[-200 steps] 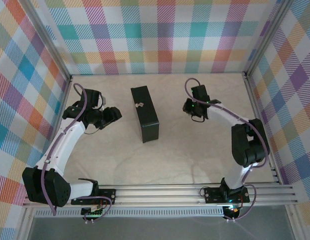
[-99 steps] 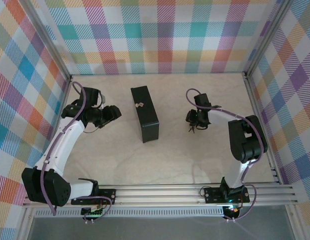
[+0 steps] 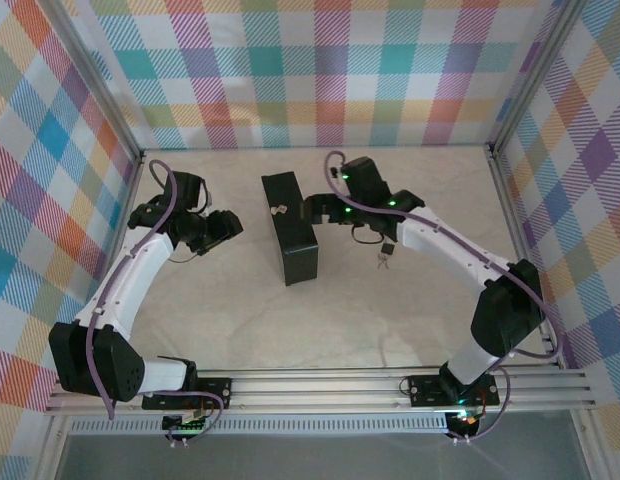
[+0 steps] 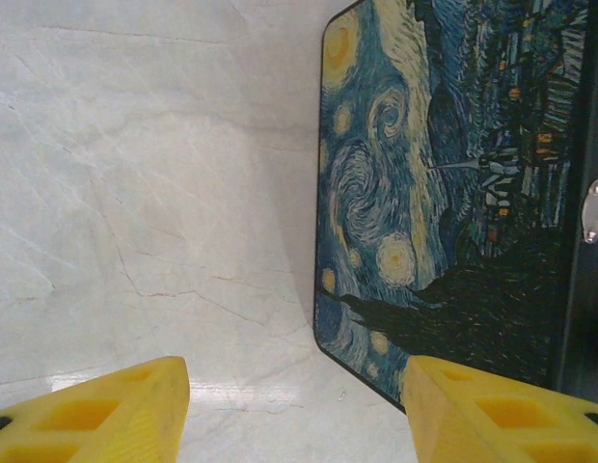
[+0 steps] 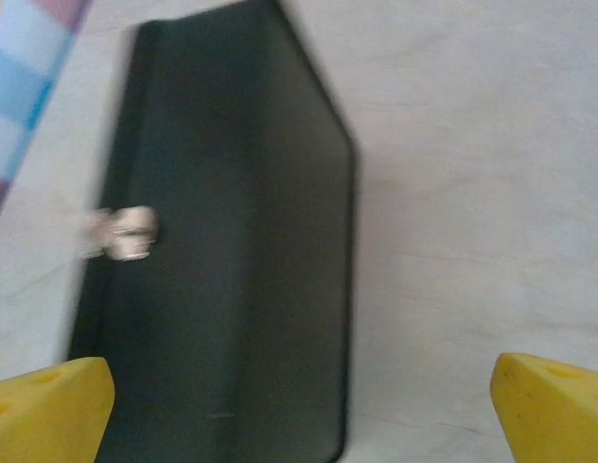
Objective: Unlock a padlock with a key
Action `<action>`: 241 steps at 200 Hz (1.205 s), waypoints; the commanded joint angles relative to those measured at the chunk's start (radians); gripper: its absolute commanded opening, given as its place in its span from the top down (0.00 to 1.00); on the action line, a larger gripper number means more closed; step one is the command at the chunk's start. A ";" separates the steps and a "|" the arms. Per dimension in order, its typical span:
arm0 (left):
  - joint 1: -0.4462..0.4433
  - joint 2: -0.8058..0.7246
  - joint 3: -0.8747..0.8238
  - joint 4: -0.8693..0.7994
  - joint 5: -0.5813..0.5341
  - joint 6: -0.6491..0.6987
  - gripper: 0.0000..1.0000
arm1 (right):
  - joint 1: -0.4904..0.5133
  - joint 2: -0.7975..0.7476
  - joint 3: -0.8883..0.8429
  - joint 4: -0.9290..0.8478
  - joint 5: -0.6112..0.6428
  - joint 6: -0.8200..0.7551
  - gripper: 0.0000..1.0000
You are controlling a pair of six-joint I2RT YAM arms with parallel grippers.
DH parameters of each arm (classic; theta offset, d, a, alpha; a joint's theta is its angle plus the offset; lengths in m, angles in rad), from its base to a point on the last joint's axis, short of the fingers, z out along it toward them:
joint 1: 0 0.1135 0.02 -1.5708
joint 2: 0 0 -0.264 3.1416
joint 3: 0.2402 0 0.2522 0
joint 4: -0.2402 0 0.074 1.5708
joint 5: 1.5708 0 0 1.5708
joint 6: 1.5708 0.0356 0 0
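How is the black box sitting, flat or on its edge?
On its edge. From above, the box shows its narrow black side with the latch; its painted lid faces sideways.

The box has a smooth black shell, dull and matt on top; its painted side bears a swirling print with a faint satin sheen. On the box's edge sits a small clasp of bright polished metal. Around the box, the table looks like pale veined stone, smooth and softly glossy. Facing the box, the fingers of the left gripper and of the right gripper are matt yellow moulded plastic. Behind the box, the walls look like checked cloth; in front of it run ribbed rails of brushed metal.
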 commanded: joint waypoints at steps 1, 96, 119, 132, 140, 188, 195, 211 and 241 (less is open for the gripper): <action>0.014 0.004 -0.016 0.017 -0.017 -0.009 0.40 | 0.051 0.067 0.073 -0.078 0.005 -0.026 0.00; 0.029 -0.024 -0.019 0.004 -0.022 0.007 0.39 | 0.165 0.244 0.267 -0.202 0.118 -0.101 0.00; 0.033 -0.030 -0.025 0.008 -0.020 0.007 0.39 | 0.184 0.275 0.302 -0.240 0.143 -0.101 0.00; 0.034 -0.033 -0.026 0.008 -0.019 0.009 0.39 | 0.192 0.280 0.304 -0.239 0.144 -0.096 0.00; 0.034 -0.035 -0.028 0.008 -0.018 0.010 0.39 | 0.195 0.280 0.301 -0.232 0.138 -0.091 0.00; 0.036 -0.047 -0.025 -0.004 -0.015 0.020 0.39 | 0.195 0.315 0.314 -0.265 0.151 -0.059 0.12; 0.037 -0.050 -0.025 -0.007 -0.009 0.027 0.39 | 0.189 0.305 0.290 -0.242 0.130 -0.046 0.15; 0.034 -0.053 -0.029 -0.017 0.006 0.043 0.39 | 0.149 0.263 0.199 -0.134 0.030 0.014 0.19; 0.029 -0.048 -0.055 -0.004 0.020 0.044 0.39 | 0.039 0.175 -0.028 0.167 -0.260 0.167 0.22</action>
